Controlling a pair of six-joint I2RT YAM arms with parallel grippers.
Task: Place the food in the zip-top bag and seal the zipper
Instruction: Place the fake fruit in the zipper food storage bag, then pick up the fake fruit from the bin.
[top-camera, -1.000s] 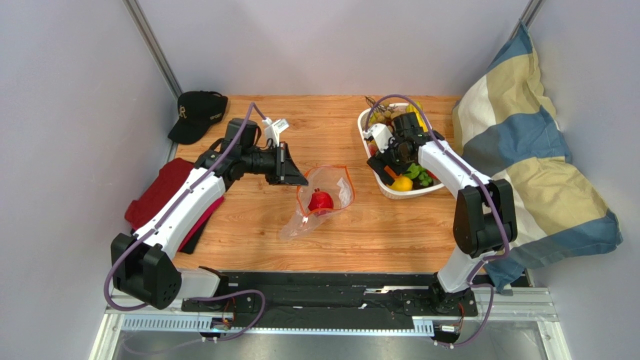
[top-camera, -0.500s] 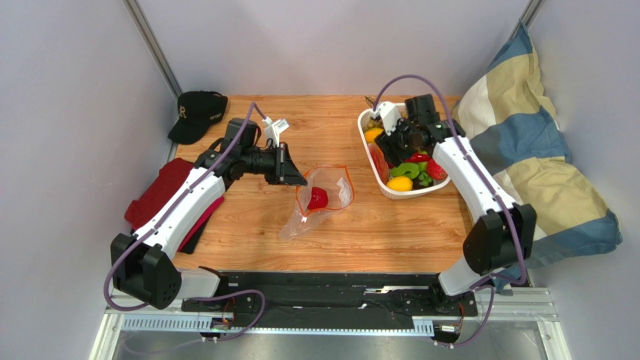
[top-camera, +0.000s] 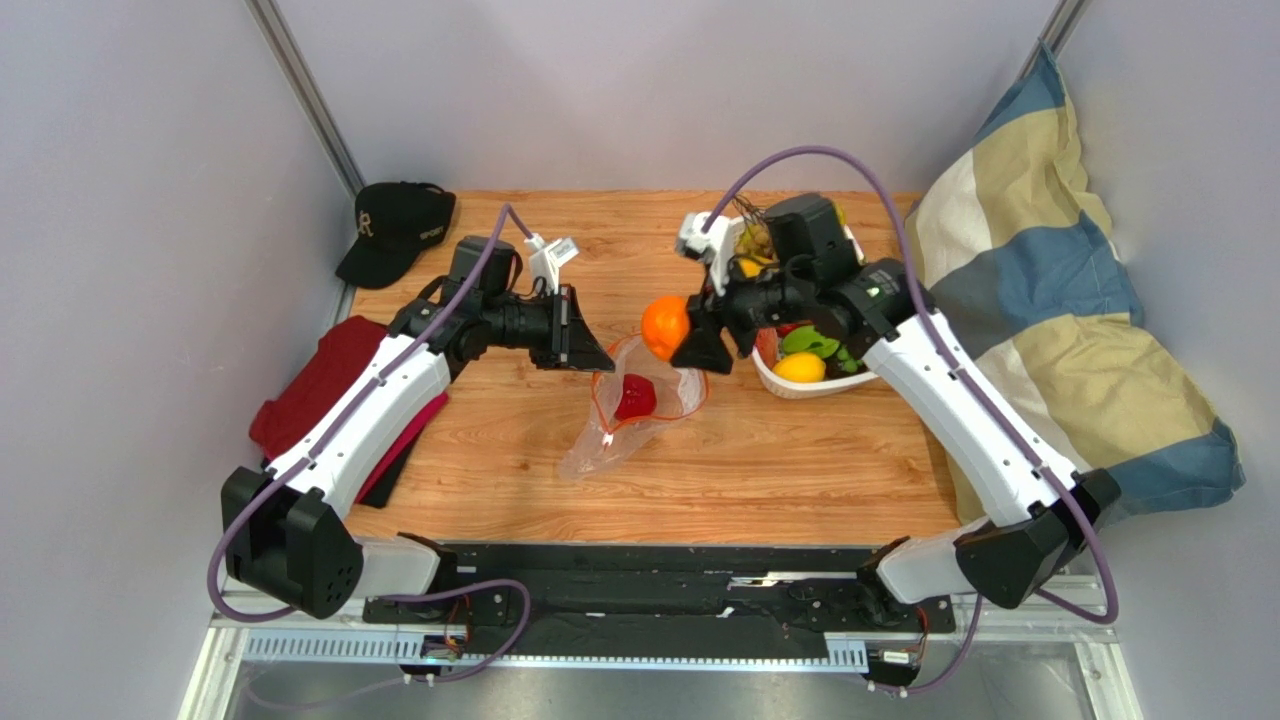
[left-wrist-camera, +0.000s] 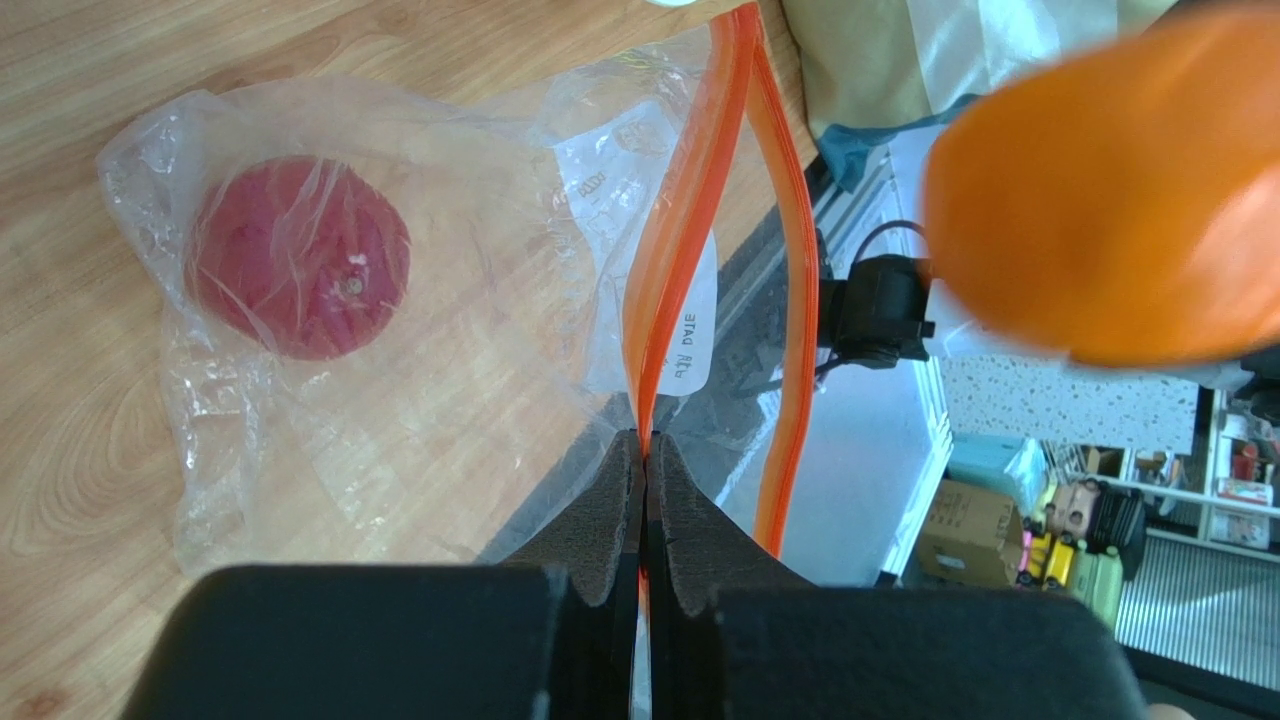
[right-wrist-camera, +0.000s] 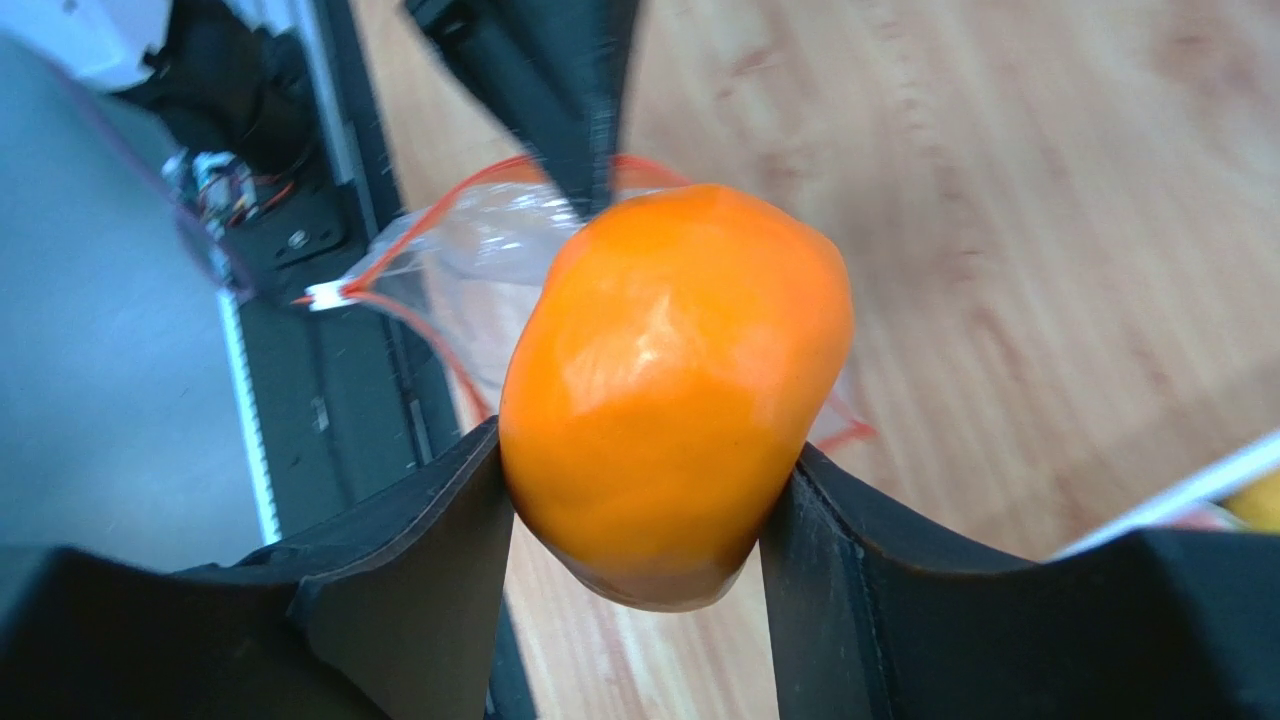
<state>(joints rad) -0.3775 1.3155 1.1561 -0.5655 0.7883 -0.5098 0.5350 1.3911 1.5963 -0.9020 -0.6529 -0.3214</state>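
Risk of glossy round orange toy fruit (right-wrist-camera: 672, 393), pinched in right hand (right-wrist-camera: 639, 465) near the clear crinkly zip-top bag (top-camera: 649, 402) lying mid wooden worktop (top-camera: 781, 450), clipping the narrow mouth and tugging the orange-red zipper strip (left-wrist-camera: 694, 248) out of left hand (left-wrist-camera: 646, 468), clamped on one lip only.

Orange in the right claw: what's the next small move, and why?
Probably lower the orange a little into the mouth of the zip-top bag, then open the right claw. The left claw pinches one side of the zipper, which holds the mouth open. The orange hangs close by that opening, and a red fruit already lies inside.
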